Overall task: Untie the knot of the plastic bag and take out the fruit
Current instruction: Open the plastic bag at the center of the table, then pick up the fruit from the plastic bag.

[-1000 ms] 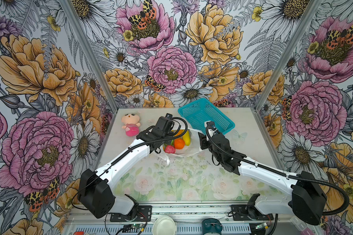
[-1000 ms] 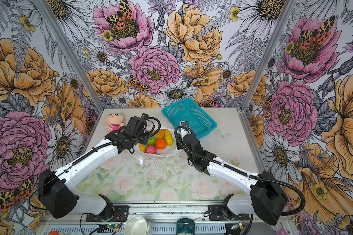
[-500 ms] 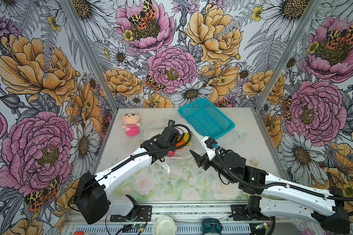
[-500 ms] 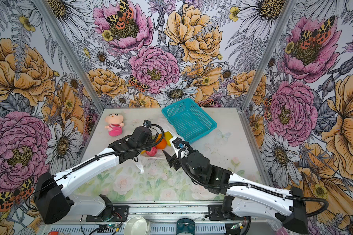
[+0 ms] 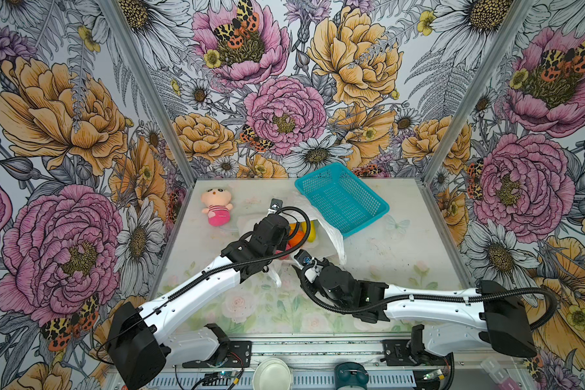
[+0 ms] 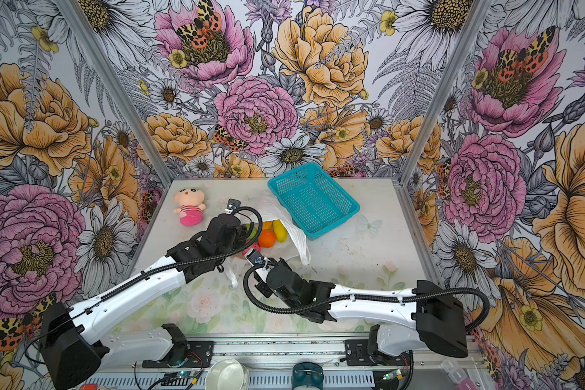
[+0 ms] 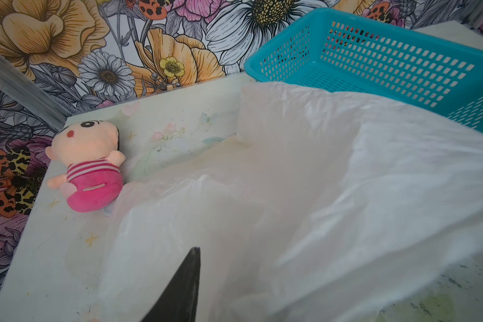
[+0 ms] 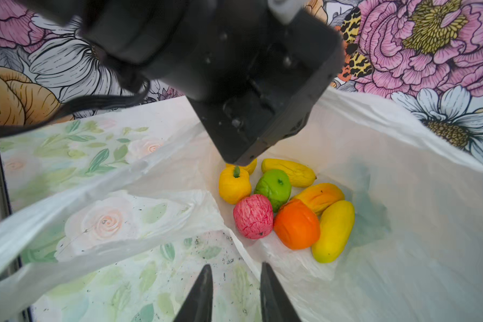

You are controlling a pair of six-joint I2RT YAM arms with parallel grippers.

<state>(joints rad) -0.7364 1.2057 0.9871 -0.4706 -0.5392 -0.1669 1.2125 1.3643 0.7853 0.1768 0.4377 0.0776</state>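
Floral-print tabletop point(image 5: 385, 243), mid-frame in both top views: plastic bag point(image 8: 402, 195) lying open, fruit point(image 8: 296, 223) clustered inside. My right gripper point(image 8: 234, 267): parted, empty, lower centre. My left gripper point(image 8: 243, 156): partly open.

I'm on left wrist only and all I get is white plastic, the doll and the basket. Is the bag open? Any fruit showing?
Observer: It's open. The right wrist view looks straight into the plastic bag, and the fruit lie bunched on its floor.
Operator: Right gripper status?
Observer: The right gripper is open and empty, over the bag's rim and short of the fruit.
Operator: Which piece is closest to it?
Observer: The pink-red ball, with the orange next to it.
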